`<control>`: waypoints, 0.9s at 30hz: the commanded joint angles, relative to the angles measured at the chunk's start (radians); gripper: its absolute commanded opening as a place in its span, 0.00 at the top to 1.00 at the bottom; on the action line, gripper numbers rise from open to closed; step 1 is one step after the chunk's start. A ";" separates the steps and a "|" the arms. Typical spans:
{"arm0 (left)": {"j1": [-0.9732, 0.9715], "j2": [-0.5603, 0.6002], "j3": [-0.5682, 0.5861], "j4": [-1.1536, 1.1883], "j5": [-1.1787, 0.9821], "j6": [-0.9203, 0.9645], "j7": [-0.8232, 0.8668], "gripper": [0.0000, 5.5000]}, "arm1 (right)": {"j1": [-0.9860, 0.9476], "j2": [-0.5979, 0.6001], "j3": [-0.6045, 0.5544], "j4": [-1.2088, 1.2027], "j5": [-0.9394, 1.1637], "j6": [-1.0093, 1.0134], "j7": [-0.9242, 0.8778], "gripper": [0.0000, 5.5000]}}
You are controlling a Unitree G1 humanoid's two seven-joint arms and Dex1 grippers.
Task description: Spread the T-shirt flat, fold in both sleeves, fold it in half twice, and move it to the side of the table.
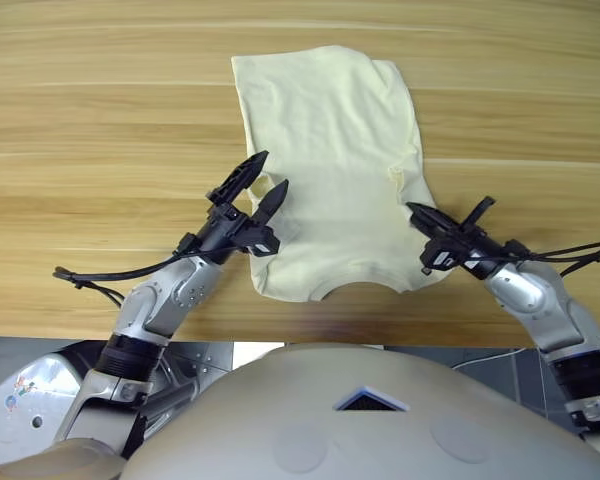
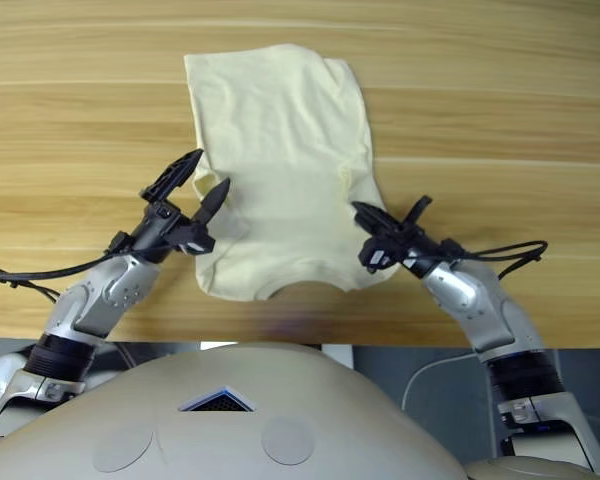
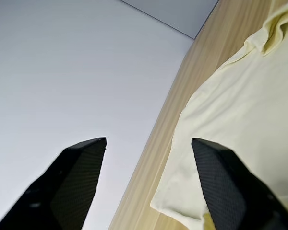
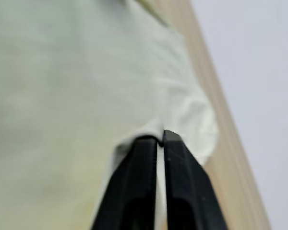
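Note:
A pale yellow T-shirt (image 1: 330,170) lies on the wooden table (image 1: 100,120), narrowed to a long shape with its collar cutout toward the front edge. My left gripper (image 1: 274,170) stands open at the shirt's left edge, raised a little, with nothing between its fingers. In the left wrist view the left gripper (image 3: 149,141) is spread wide beside the T-shirt (image 3: 240,120). My right gripper (image 1: 412,208) sits at the shirt's right edge near the shoulder. In the right wrist view the right gripper (image 4: 160,135) is shut, pinching a fold of the T-shirt (image 4: 62,72).
Bare wood extends to the left, right and far side of the shirt. The table's front edge (image 1: 100,335) runs just behind both wrists. Black cables (image 1: 90,275) loop off each forearm over the table.

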 commanded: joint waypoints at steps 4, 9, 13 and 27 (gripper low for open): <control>-0.010 0.014 -0.002 0.021 0.007 0.003 -0.009 0.40 | -0.013 0.009 0.004 0.025 -0.015 0.007 0.032 0.73; -0.008 0.061 -0.035 0.072 0.000 -0.012 -0.079 0.40 | 0.003 0.011 -0.011 0.003 -0.005 0.011 0.031 0.57; 0.011 0.089 -0.163 0.114 -0.047 -0.077 -0.248 0.40 | -0.006 0.036 -0.062 -0.051 0.126 -0.008 0.032 0.54; 0.025 0.258 -0.170 0.123 -0.218 -0.110 -0.507 0.40 | -0.294 0.147 -0.280 0.147 0.435 0.150 0.017 0.54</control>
